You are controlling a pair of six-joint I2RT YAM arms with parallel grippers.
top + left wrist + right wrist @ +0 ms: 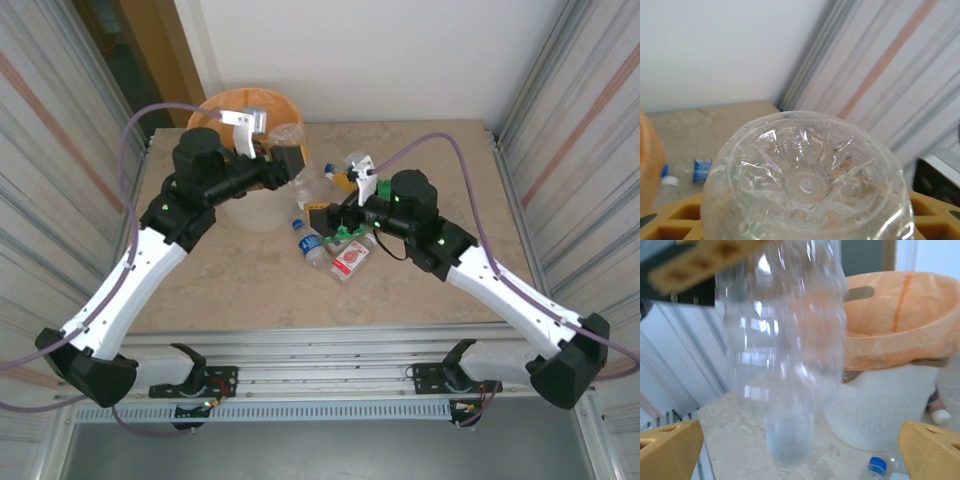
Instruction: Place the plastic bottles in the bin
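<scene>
Bottle (785, 355) beside bin (880, 410) (base-on, left wrist)

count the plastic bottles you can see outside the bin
4 plain ones: a clear bottle in the left gripper beside the bin; a blue-capped bottle and a red-labelled bottle on the table by the open right gripper; another blue cap farther back. More may hide under the arms.

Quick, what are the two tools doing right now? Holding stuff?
Left tool: closed on a clear bottle.
Right tool: open, holding nothing.
</scene>
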